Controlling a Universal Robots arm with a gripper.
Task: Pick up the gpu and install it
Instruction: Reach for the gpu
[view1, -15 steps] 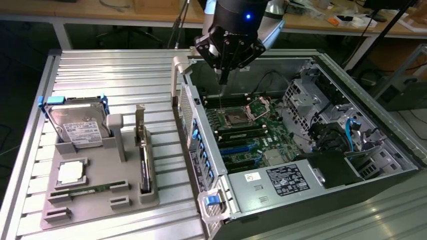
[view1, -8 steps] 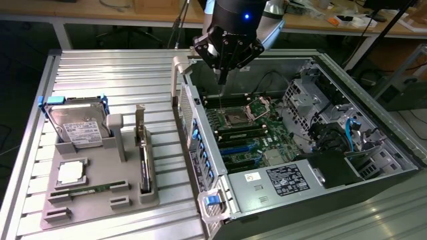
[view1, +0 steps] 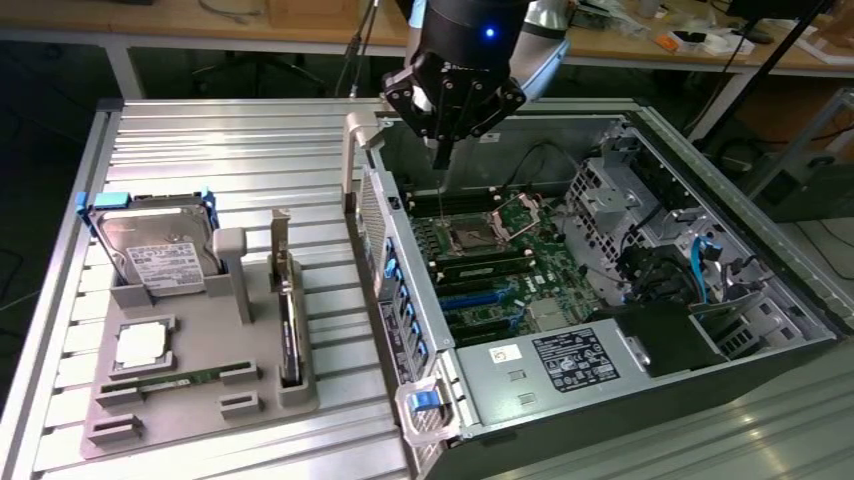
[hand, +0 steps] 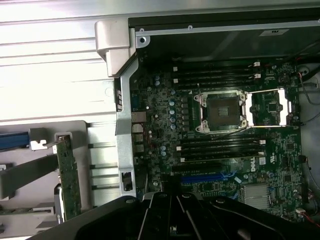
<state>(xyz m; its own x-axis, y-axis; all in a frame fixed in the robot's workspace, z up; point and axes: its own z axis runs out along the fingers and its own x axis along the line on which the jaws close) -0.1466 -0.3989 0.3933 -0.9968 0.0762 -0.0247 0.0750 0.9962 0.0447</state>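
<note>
The gpu (view1: 286, 310) stands on edge in a slot of the grey holder (view1: 200, 410), on the exterior view's left, a thin card with a metal bracket at its far end. In the wrist view the gpu (hand: 67, 172) shows as a narrow greenish board. My gripper (view1: 441, 155) hangs over the far end of the open computer case (view1: 747, 290), above the motherboard (view1: 494, 270). The gripper (hand: 176, 202) is shut with nothing between its fingers. It is well apart from the gpu, on the other side of the case wall.
The holder also carries a hard drive (view1: 158, 250), a square processor (view1: 140, 345) and a green memory stick (view1: 174, 380). On the motherboard are an open processor socket (hand: 220, 112) and a blue card slot (hand: 207, 177). The case's side wall (view1: 380, 270) rises between holder and board.
</note>
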